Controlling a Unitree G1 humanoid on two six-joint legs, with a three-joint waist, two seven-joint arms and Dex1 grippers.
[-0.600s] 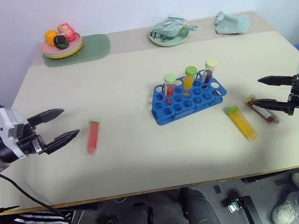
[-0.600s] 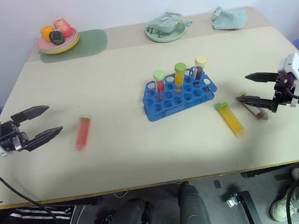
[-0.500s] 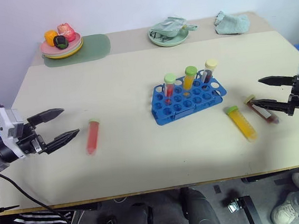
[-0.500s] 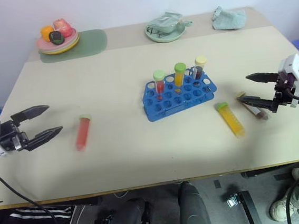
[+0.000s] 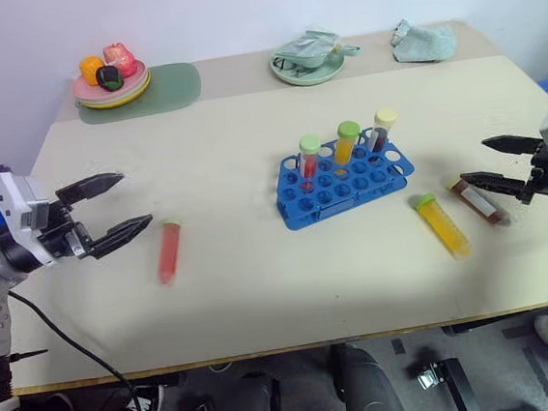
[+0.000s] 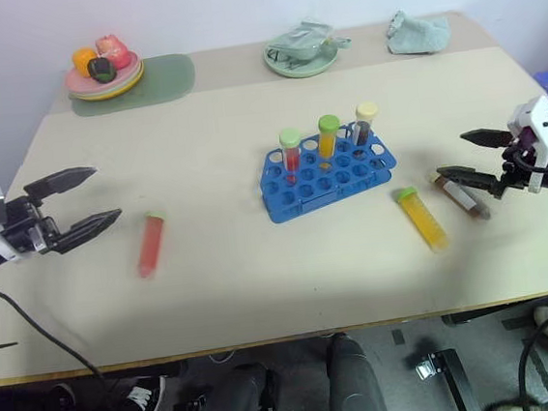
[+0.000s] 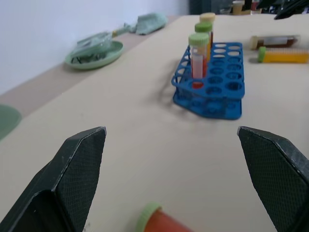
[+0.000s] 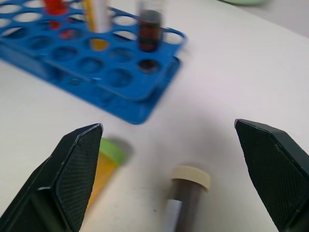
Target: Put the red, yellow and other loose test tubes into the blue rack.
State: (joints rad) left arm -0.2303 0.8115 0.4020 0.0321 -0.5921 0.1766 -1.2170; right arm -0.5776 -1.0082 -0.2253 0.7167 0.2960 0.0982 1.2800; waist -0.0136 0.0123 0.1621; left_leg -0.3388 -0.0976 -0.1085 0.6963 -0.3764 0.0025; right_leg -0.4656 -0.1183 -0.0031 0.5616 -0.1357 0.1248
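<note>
The blue rack [image 5: 342,181] stands mid-table with three capped tubes upright in its back row. To its left a red tube with a green cap [image 5: 170,251] lies flat. My left gripper [image 5: 136,199] is open just left of the red tube and apart from it. On the rack's right lie a yellow tube with a green cap [image 5: 442,224] and a dark brown-red tube with a pale cap [image 5: 477,199]. My right gripper [image 5: 475,161] hangs open above the dark tube's cap end. The right wrist view shows that dark tube [image 8: 186,198] between the spread fingers, untouched.
At the back left, stacked plates with toy fruit [image 5: 111,80] sit on a green mat. A green plate [image 5: 309,61] and a crumpled pale green cloth [image 5: 423,40] lie along the back edge. Bare beige table [image 5: 263,294] stretches along the front.
My left gripper has risen and shifted slightly towards the red tube, staying open. The right gripper has barely moved. The tubes and rack lie as before.
</note>
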